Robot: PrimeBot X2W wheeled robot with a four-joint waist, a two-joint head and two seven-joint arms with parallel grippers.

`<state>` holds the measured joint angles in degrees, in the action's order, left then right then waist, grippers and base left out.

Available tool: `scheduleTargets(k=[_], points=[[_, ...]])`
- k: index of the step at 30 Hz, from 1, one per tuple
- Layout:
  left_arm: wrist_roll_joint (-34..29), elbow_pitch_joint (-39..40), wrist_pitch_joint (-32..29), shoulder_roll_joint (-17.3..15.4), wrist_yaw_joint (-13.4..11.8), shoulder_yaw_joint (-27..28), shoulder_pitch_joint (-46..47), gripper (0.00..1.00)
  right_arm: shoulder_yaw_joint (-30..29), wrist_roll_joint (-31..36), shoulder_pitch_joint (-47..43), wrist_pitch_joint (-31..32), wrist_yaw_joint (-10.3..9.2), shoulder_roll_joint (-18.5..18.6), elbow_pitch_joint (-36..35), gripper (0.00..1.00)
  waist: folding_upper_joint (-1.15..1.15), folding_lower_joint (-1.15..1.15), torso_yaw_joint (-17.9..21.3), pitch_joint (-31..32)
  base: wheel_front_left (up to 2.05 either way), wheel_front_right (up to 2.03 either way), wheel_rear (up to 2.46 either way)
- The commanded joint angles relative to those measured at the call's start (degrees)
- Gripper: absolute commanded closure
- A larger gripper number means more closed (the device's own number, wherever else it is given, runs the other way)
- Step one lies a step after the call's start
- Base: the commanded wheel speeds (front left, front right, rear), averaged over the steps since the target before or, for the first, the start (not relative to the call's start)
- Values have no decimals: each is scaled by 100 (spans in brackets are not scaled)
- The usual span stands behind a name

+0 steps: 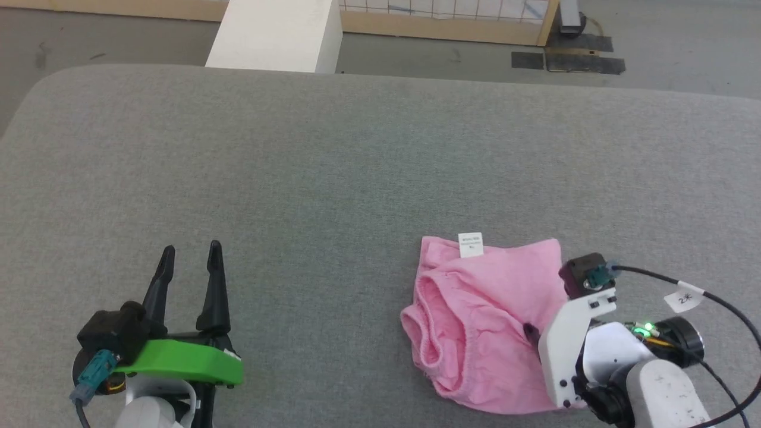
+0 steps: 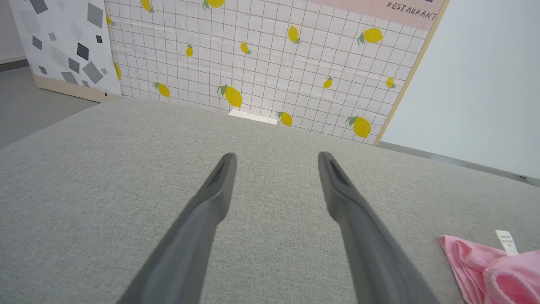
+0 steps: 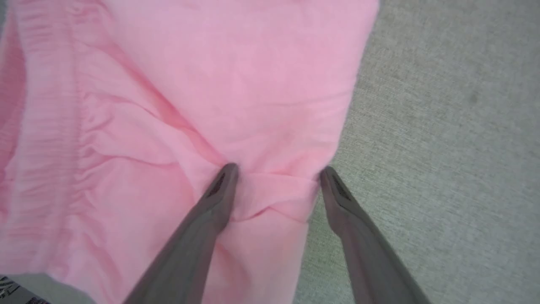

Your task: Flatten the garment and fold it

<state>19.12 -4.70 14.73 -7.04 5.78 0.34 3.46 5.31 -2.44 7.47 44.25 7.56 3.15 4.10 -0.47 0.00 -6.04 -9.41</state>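
The garment [image 1: 481,309], light pink with gathered hems, lies rumpled on the grey table [image 1: 333,166] at the near right. Its white label [image 1: 471,244] sticks out at the far edge. My right gripper [image 3: 278,171] stands open and points down onto the cloth. Its fingertips [image 3: 230,171] straddle a raised fold at the garment's [image 3: 236,84] right border, one tip on the pink cloth and the other at the cloth's edge. My left gripper [image 1: 191,248] is open over bare table at the near left, well apart from the garment [image 2: 485,270], with nothing between its fingers [image 2: 219,185].
A white block [image 1: 276,32] stands beyond the table's far edge. Behind it is a lemon-patterned grid wall [image 2: 270,63]. A black cable with a paper tag [image 1: 684,297] loops off my right wrist. The table's wide left and far parts are bare felt.
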Motion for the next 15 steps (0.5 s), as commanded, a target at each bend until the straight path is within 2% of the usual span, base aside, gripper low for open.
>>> scheduleTargets(k=[1,5,6,7,8,11,15], points=[[-22,-20,27,-6,41,-5,27,0,-6,66,-9,-68,-8,-10,139,0,47,0,-48,-36,0,0,0],[-13,-58,27,-23,57,-5,53,0,-48,157,82,-183,-8,-19,507,0,47,0,-102,-49,0,0,0],[-13,-66,27,-27,60,-3,56,0,-67,154,115,-229,-8,-20,576,49,47,0,-110,-47,0,0,0],[-13,-73,27,-29,62,0,56,0,-83,144,148,-288,-8,-21,619,69,47,0,-114,-46,0,0,0],[-14,-79,27,-33,64,6,53,0,-82,136,177,-318,-8,-22,686,100,47,0,-111,-39,0,0,0],[-23,-84,27,-38,64,22,16,0,-36,70,256,-357,-8,-23,773,100,47,0,-51,-9,0,0,0],[-18,-22,27,-81,44,99,-92,0,367,-109,440,-299,-8,180,725,100,47,0,315,-16,0,0,0]])
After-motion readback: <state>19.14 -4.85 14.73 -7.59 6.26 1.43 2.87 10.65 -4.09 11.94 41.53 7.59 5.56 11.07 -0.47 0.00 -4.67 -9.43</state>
